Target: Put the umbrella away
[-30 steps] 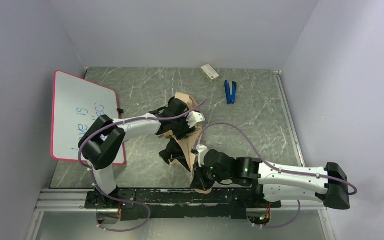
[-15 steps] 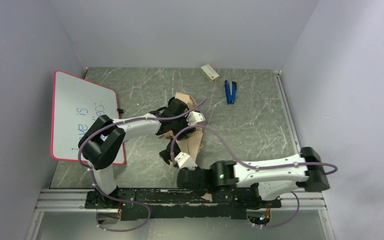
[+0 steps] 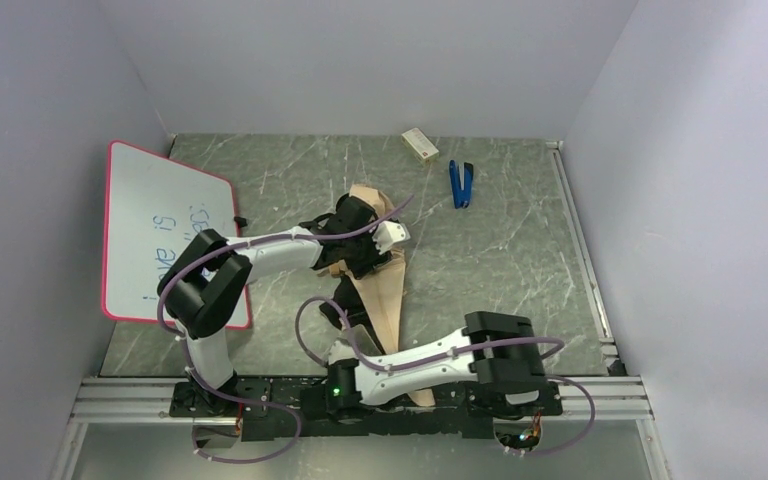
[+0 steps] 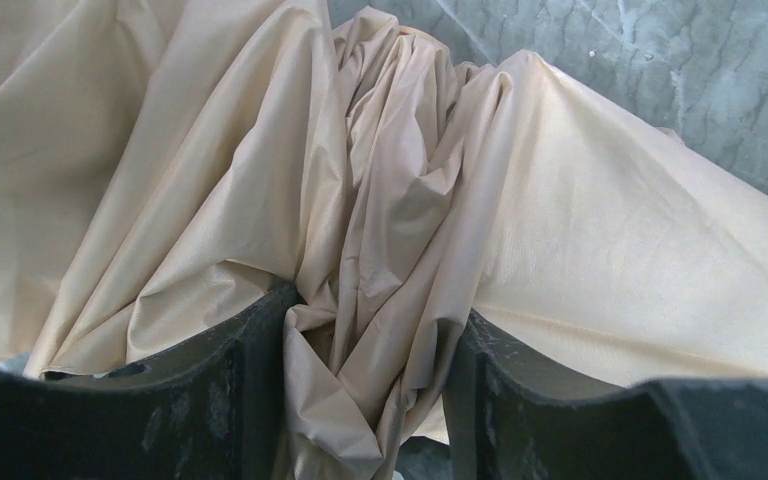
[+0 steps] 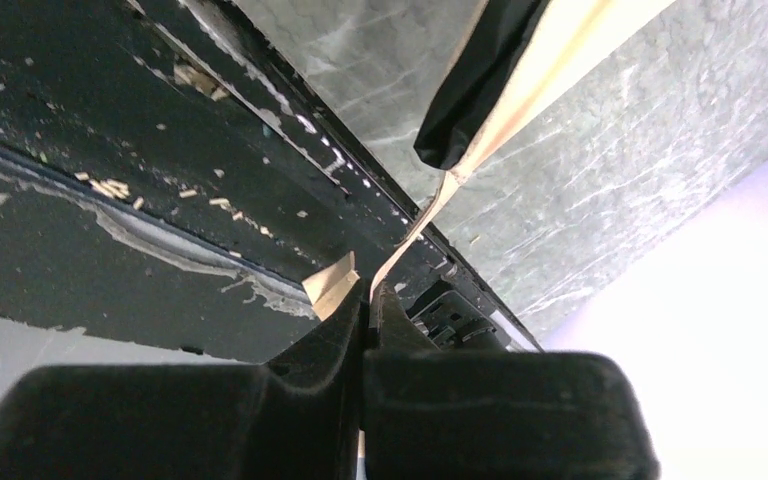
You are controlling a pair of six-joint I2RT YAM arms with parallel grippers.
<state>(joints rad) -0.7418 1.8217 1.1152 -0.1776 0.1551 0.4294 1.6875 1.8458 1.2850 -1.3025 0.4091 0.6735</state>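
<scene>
Seen from above, the umbrella [image 3: 385, 290] lies collapsed in the middle of the marbled worktop [image 3: 520, 250]. Its beige fabric forms a long wedge, broad at the far end and narrowing toward the near edge, with black parts showing along its left side. The left arm reaches across from the left and ends over the broad end, but this view hides the fingers.

The left wrist camera shows them. The left hand [image 4: 365, 400] has its two dark fingers partly apart, and a gathered bunch of fabric fills the gap and presses on both inner faces, so it holds the umbrella by a fold. More fabric spreads in loose folds beyond, and a patch of bare worktop shows at the upper right.

The right arm [image 3: 410, 362] lies low along the near edge and covers the wedge's narrow end, with its fingers hidden in the overhead view. The right wrist camera shows the right hand [image 5: 368, 295] pinched tight on the thin tan strap [image 5: 415, 225]. The strap runs in a straight line from the fingertips up to the umbrella's fabric. The pinch sits over the black rail [image 5: 160, 150] at the worktop's near edge, and a short tan end pokes out beside one finger.

Only the overhead view shows the surroundings. A pink-edged whiteboard [image 3: 165, 235] is at the left, and a small box [image 3: 420, 144] and a blue tool [image 3: 461, 184] are at the far side, well apart from the umbrella.
</scene>
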